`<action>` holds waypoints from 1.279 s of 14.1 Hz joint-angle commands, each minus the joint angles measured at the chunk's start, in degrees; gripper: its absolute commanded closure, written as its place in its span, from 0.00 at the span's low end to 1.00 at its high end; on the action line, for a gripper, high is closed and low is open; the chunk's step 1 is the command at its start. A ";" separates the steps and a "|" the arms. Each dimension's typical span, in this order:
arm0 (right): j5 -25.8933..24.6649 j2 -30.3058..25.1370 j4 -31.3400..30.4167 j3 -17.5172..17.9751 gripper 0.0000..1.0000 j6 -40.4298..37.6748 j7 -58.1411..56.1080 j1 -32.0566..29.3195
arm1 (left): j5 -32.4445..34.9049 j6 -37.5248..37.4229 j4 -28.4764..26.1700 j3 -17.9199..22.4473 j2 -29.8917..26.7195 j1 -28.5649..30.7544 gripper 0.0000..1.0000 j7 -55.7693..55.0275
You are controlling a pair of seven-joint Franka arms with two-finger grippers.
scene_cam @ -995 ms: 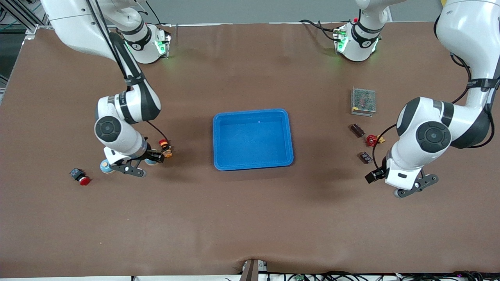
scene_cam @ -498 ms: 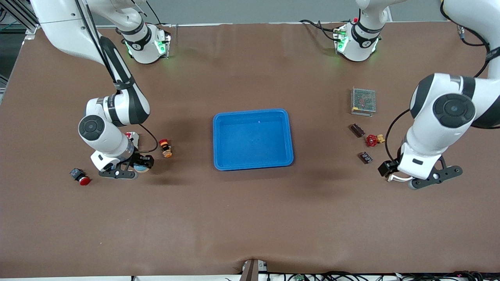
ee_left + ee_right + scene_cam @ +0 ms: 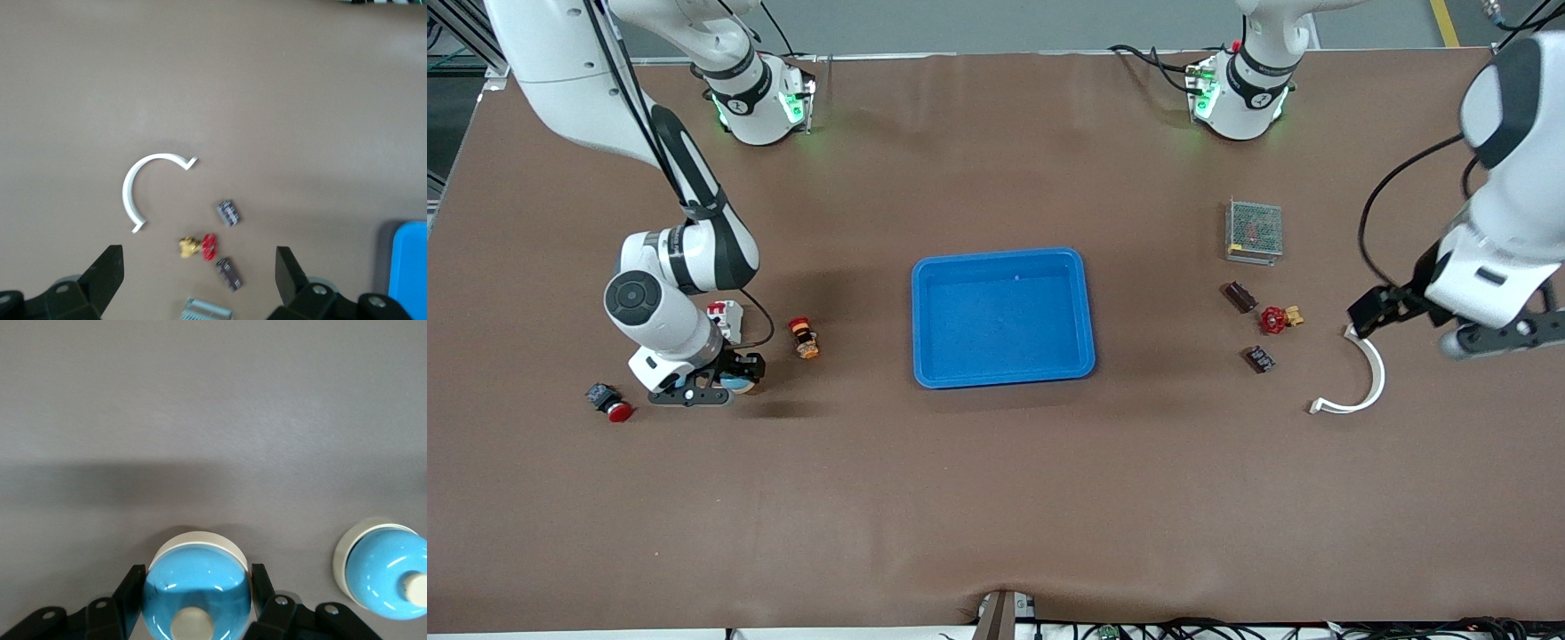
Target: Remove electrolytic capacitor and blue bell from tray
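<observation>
We count one blue tray (image 3: pixel 1003 317). Toward the right arm's end of the table from the tray there are two of the blue kind: one bell (image 3: pixel 197 590) and a second bell (image 3: pixel 381 568). There are also two red-capped push buttons (image 3: pixel 804 338) (image 3: pixel 609 403) and one white-and-red block (image 3: pixel 726 316). Toward the left arm's end from the tray we count two small dark components (image 3: pixel 1240 296) (image 3: pixel 1259 359), one red valve (image 3: pixel 1273 319), one mesh-topped metal box (image 3: pixel 1254 231) and one white curved strip (image 3: pixel 1368 384).
</observation>
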 commanded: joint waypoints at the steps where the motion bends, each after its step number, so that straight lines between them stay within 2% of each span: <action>1: -1.90 1.06 0.02 0.74 1.00 1.54 -0.33 -1.73 | -3.49 -4.48 -1.69 3.45 -4.02 -1.96 0.00 5.92; 4: -1.90 1.50 0.02 0.82 1.00 1.72 0.02 -1.83 | -4.03 -9.06 -1.60 2.67 -5.69 -1.88 0.00 5.23; 18: -0.14 1.15 0.02 3.19 1.00 -1.53 7.93 -1.03 | -4.04 -9.42 -1.42 2.05 -5.69 -1.79 0.00 4.62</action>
